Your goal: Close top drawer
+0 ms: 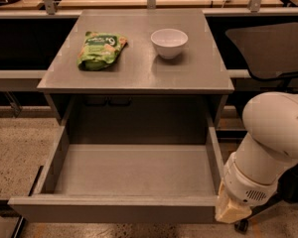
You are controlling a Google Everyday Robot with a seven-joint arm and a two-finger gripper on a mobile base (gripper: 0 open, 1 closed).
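Observation:
The top drawer (134, 172) of a grey cabinet is pulled far out toward me. Its shallow grey box is empty and its plain flat front panel (114, 213) runs along the bottom of the camera view. My gripper (232, 211), a cream-coloured tip on the white arm (273, 143), is at the lower right, right next to the right end of the front panel. I cannot tell whether it touches the panel.
A green snack bag (100, 48) and a white bowl (169, 41) sit on the cabinet top (139, 73). A dark chair (268, 48) stands at the right behind my arm. Speckled floor lies to the left of the drawer.

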